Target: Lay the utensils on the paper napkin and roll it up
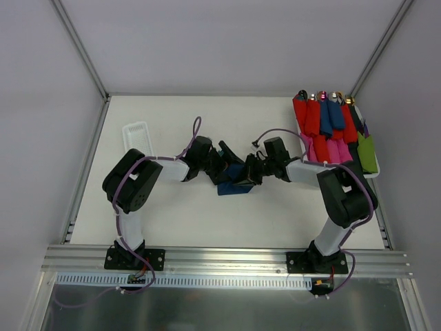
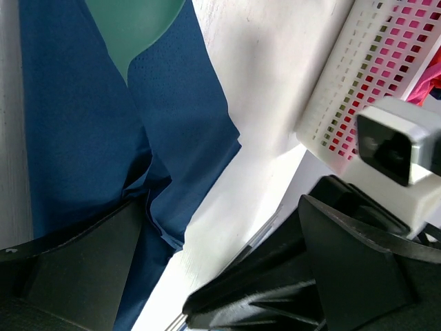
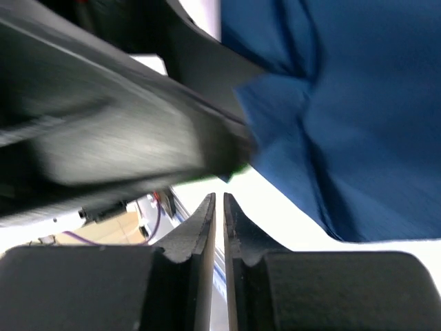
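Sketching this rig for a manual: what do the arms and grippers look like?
The left arm and right arm: white links, bulky black joints, a looping purple cable each. The left gripper and right gripper: black tapered fingers.

I see white table (image 1: 207, 221): navy napkin (image 1: 231, 187) mid-table, white basket (image 1: 136, 133) back left, tray (image 1: 373, 175) with coloured rolls (image 1: 324, 124) back right.

- The left arm (image 1: 131, 183) and right arm (image 1: 344, 196) are showing rounded black joint housings joined by white links.
- A purple cable (image 1: 195, 131) is running along each arm, looping free near the wrist.
- Black base plates (image 1: 134, 258) are carrying both arms.
- The right gripper (image 3: 219, 203) is showing matte black fingers (image 3: 193, 238) tapering to thin edges.
- A white-cased camera (image 2: 400, 148) with a dark lens is riding on the right wrist.
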{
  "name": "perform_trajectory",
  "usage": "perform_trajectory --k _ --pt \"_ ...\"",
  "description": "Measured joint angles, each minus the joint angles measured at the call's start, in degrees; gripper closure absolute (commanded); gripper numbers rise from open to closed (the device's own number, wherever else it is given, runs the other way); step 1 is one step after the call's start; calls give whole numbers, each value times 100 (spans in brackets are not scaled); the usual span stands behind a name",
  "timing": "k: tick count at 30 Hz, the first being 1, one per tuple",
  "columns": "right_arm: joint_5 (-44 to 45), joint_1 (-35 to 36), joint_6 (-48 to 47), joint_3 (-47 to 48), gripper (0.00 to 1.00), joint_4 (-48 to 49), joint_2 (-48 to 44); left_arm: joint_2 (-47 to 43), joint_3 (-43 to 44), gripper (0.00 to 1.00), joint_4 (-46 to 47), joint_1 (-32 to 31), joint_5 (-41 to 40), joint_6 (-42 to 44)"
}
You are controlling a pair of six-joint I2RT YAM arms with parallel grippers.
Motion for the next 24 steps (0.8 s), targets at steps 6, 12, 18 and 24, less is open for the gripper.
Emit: perform_trajectory --k 6,12,18,24 --pt "304 186 472 0 84 597 -107 4 33 1 -63 0 -2 0" --pt "654 321 776 0 81 800 -107 9 61 1 -109 0 -2 0" --pt "866 398 927 26 80 789 2 20 105 1 -199 7 -7 -22" --pt "1097 367 1012 85 77 691 181 17 129 1 -258 17 -127 -26"
